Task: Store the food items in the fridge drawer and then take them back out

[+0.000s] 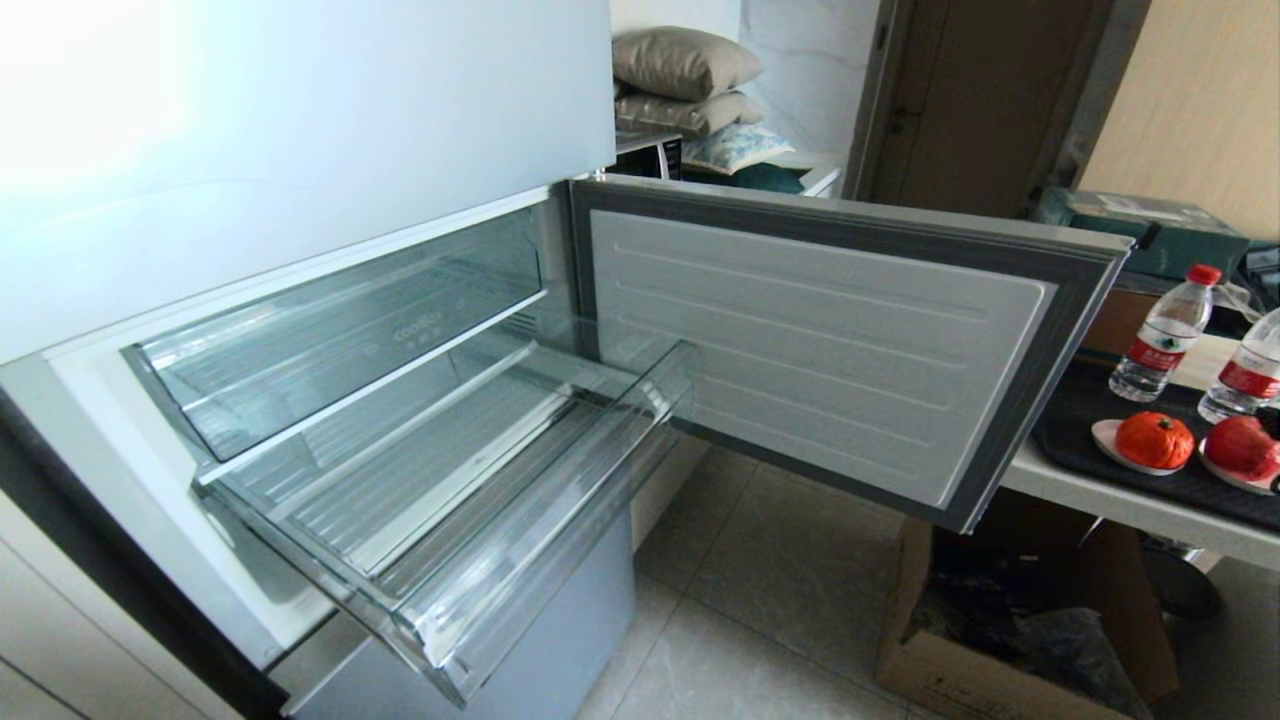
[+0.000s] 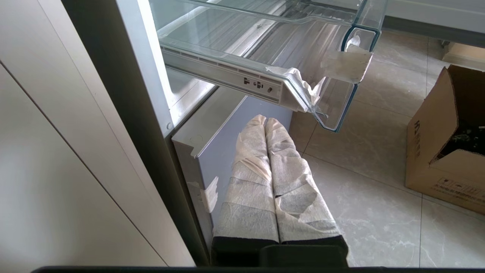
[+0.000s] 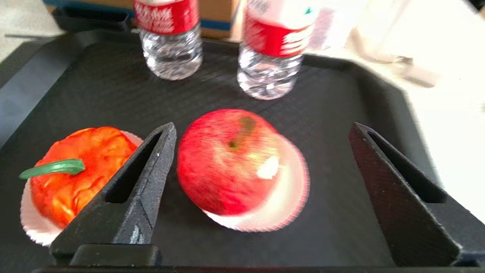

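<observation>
The fridge drawer (image 1: 540, 560) stands pulled out and holds nothing; its clear front corner (image 2: 337, 113) shows in the left wrist view. Both food items sit in white paper cups on a black tray (image 1: 1080, 440) at the right. One is the ribbed orange-red one (image 1: 1155, 440) (image 3: 75, 170), the other the red one (image 1: 1243, 447) (image 3: 223, 163). My right gripper (image 3: 262, 129) hangs open over the tray. The red food lies between its fingers, close to one and not gripped. My left gripper (image 2: 265, 120) is shut on nothing, low beside the fridge base.
Two red-capped water bottles (image 1: 1165, 335) (image 1: 1245, 370) stand at the back of the tray (image 3: 94, 87). The open fridge door (image 1: 820, 340) juts out between drawer and table. An open cardboard box (image 1: 1000, 650) sits on the tiled floor under the table's edge.
</observation>
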{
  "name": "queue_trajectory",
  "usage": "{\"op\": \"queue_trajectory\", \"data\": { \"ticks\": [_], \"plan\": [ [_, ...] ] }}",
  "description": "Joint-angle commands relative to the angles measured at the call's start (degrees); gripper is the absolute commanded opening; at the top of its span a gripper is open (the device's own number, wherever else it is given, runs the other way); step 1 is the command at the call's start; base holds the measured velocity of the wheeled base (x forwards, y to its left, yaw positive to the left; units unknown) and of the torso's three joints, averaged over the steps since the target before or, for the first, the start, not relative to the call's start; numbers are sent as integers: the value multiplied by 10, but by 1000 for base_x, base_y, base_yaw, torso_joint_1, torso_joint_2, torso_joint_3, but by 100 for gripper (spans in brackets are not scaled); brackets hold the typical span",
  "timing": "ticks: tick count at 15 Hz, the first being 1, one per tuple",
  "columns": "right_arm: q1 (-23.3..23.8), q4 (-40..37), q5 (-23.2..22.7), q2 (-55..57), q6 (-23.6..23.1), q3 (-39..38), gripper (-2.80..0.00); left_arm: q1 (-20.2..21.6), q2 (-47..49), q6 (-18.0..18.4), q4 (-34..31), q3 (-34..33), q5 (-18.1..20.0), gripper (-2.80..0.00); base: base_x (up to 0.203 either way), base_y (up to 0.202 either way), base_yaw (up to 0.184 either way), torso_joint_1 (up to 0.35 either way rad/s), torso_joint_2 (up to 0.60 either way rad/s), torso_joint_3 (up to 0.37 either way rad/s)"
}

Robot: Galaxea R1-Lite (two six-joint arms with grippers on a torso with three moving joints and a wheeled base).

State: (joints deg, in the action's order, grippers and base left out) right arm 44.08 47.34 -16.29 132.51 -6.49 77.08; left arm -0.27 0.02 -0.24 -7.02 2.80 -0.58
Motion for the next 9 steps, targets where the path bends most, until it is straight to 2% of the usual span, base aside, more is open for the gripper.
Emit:
{"op": "queue_trajectory", "data": {
  "ticks": [1, 6, 9],
  "plan": [
    [-9, 3, -2, 31, 1, 17, 0, 0, 0, 0, -1, 0, 0, -280, 0, 0, 0, 0, 0, 0],
    [-10, 3, 6, 59, 0, 42, 0, 0, 0, 0, 0, 0, 0, -280, 0, 0, 0, 0, 0, 0],
    [-11, 2, 7, 87, 0, 88, 0, 0, 0, 0, -1, 0, 0, -280, 0, 0, 0, 0, 0, 0]
  ]
}}
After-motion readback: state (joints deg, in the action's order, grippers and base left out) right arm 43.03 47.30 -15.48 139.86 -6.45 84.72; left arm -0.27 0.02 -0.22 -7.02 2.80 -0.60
